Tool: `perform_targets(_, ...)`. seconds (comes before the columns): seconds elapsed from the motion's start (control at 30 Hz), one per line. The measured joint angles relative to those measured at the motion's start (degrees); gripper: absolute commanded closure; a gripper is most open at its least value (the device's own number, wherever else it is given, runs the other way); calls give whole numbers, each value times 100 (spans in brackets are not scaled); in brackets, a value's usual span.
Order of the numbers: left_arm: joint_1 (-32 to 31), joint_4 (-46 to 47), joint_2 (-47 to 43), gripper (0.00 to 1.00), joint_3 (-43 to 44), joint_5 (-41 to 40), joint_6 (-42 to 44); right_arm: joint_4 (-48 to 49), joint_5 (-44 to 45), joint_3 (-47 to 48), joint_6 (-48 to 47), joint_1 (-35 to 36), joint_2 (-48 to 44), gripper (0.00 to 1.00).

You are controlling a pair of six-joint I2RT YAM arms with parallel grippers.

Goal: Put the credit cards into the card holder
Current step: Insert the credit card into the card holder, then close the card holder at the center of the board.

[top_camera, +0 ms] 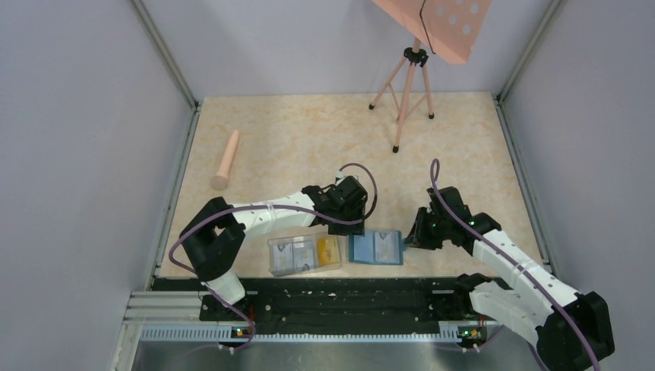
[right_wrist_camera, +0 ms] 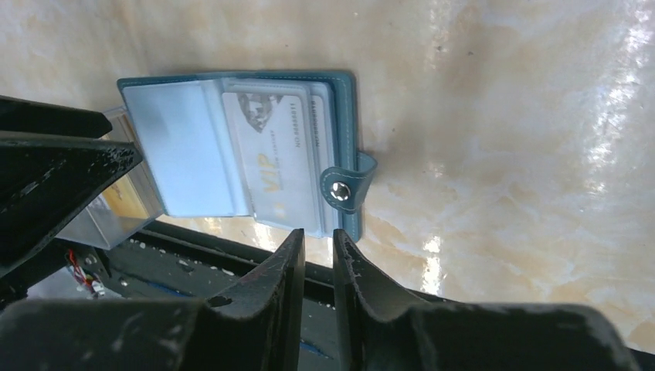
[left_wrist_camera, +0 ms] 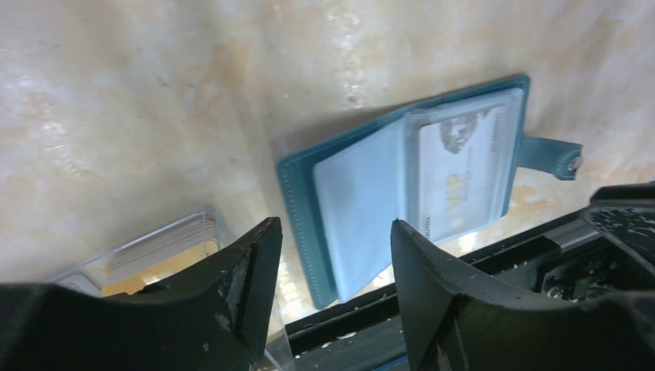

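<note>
Holder [top_camera: 376, 247] lies open and flat on the table [top_camera: 309, 139], close to the near edge and between my 2 arms. In the pocket on the tab [right_wrist_camera: 344, 185] side I see 2 overlapping pale cards tucked behind clear plastic. The other leaf shows plain light blue. The tab comes off the holder's outer edge, with its snap facing up.

Just left of the holder sits a clear box [top_camera: 303, 253]. There are 3 cards in it that I can make out, a yellow card [top_camera: 328, 249] on the side nearer the holder and 2 pale cards [top_camera: 286, 253] beside it.

My left claw [left_wrist_camera: 332, 232] hangs above the table just beyond the box and the holder. It is released, the fingers well apart with nothing between them. My right claw [right_wrist_camera: 317, 236] is near the holder's right side and points toward it. Its fingers are parted by only a narrow slit, and it grips nothing.

Farther out, a pink rod [top_camera: 226, 160] lies near the left wall. A tripod [top_camera: 407, 93] stands at the back, carrying a pink board [top_camera: 444, 23].
</note>
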Motion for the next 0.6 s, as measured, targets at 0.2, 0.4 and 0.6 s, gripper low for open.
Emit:
perform_targets(0.2, 166, -94, -216, 40, -391, -107, -17, 33, -313, 37, -74, 0, 28, 93)
perform_targets(0.4, 260, 22, -177, 41, -514, 271, -55, 380, -647, 15, -144, 0, 435, 100)
perform_targets(0.6, 260, 568, 140, 45, -518, 935, -184, 706, -726, -120, -144, 0, 953, 100)
